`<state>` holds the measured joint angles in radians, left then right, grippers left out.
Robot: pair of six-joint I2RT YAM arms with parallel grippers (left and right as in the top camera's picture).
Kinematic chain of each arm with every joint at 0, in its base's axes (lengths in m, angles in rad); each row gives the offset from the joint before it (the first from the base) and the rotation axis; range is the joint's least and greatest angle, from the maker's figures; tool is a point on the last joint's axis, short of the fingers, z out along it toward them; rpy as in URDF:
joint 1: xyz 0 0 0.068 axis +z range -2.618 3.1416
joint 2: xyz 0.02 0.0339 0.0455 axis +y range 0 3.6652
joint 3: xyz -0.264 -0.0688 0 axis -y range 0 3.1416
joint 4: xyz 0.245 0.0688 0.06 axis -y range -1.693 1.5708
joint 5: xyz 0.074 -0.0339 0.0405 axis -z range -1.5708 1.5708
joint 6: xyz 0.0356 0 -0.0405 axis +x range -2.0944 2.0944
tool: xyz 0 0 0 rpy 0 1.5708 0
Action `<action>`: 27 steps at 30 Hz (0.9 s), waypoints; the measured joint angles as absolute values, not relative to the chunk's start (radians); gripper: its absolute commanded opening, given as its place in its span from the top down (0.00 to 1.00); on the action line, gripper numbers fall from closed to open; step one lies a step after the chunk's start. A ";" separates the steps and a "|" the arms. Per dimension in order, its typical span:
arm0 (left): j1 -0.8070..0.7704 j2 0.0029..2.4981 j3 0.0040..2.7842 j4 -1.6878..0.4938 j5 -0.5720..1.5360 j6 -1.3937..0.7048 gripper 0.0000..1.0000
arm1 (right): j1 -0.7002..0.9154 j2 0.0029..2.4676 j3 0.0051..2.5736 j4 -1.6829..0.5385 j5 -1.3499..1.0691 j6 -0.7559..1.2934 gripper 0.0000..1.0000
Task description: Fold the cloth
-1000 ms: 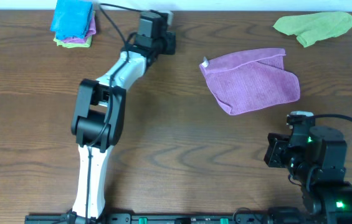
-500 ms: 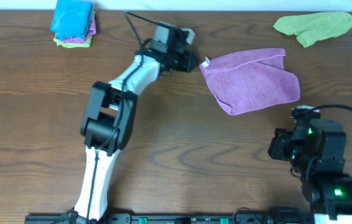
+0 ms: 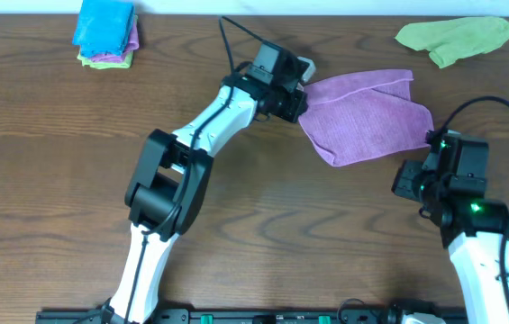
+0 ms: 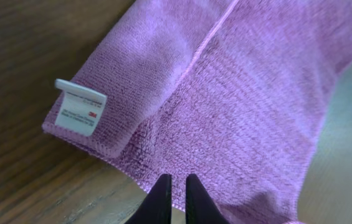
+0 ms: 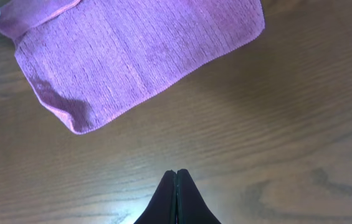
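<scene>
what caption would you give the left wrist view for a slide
Closed left gripper at the edge of the purple cloth, white tag nearby

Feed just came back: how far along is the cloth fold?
Done: the cloth already lies loosely doubled, one hemmed edge crossing it. In hand: left gripper shut over the edge near the white tag, apparently gripping nothing; right gripper shut over bare table. Left: grasp and fold.

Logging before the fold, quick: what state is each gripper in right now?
Left gripper: closed, over the cloth, no grip visible.
Right gripper: closed, empty, above the table.
</scene>
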<state>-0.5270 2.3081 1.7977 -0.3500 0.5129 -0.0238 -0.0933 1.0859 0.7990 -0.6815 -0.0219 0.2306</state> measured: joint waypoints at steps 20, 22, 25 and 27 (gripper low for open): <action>-0.649 2.320 1.798 -0.306 0.199 0.020 0.94 | -0.172 1.093 0.799 -0.612 -0.086 0.201 0.99; -0.649 2.329 1.798 -0.303 0.194 0.023 0.94 | -0.175 1.093 0.799 -0.608 -0.102 0.197 0.99; -0.649 2.353 1.798 -0.300 0.192 0.023 0.94 | -0.175 1.093 0.799 -0.607 -0.114 0.193 0.99; -0.649 2.372 1.798 -0.294 0.191 0.023 0.94 | -0.175 1.093 0.799 -0.604 -0.118 0.193 0.99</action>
<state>-0.6491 2.3718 1.7977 -0.2943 0.1905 0.0235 -0.1749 1.0931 0.7990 -0.6037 -0.1177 0.1928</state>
